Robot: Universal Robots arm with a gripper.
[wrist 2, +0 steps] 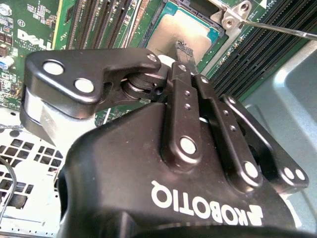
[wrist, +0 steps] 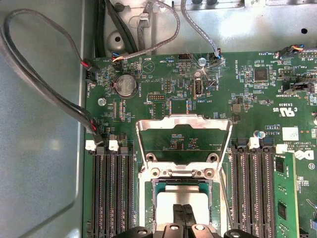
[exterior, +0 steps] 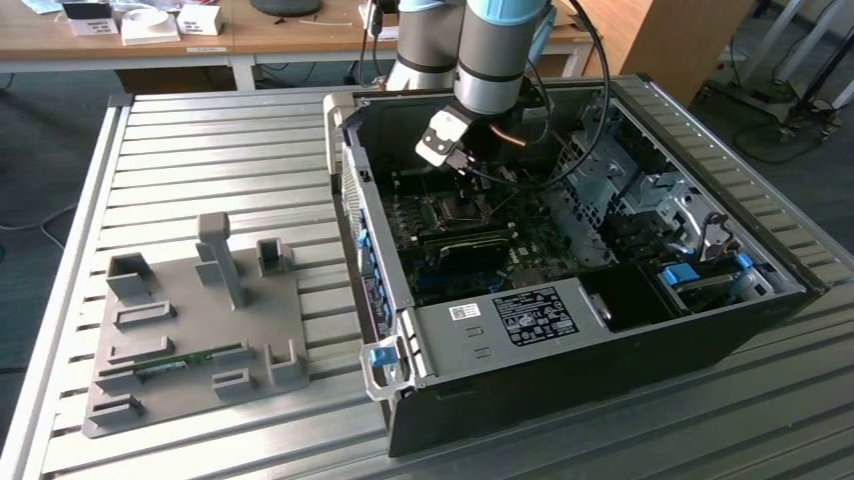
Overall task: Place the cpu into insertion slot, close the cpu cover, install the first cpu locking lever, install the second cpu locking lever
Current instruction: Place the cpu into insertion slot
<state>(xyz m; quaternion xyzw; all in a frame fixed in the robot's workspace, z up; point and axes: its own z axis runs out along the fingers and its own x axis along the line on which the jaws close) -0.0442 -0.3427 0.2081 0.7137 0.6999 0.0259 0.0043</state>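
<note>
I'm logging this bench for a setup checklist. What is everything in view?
Open black computer case: one, on the slatted metal table.
Dark green motherboard: one, inside the case.
Small square silvery cpu: one, lying in the insertion slot.
Silvery metal-frame cpu cover: one, raised open.
Long black memory slots: several, either side of the slot.
Grey fixture plate: one, exterior view's left of the case.
Black gripper: one, shut, over the cpu.

slatted table [exterior: 200, 130]: computer case [exterior: 574, 385], grey, seemingly plastic fixture [exterior: 180, 290].

Bright even room light, computer case [exterior: 601, 370] interior shadowed, starry glare on the motherboard [wrist: 237, 89]
</note>
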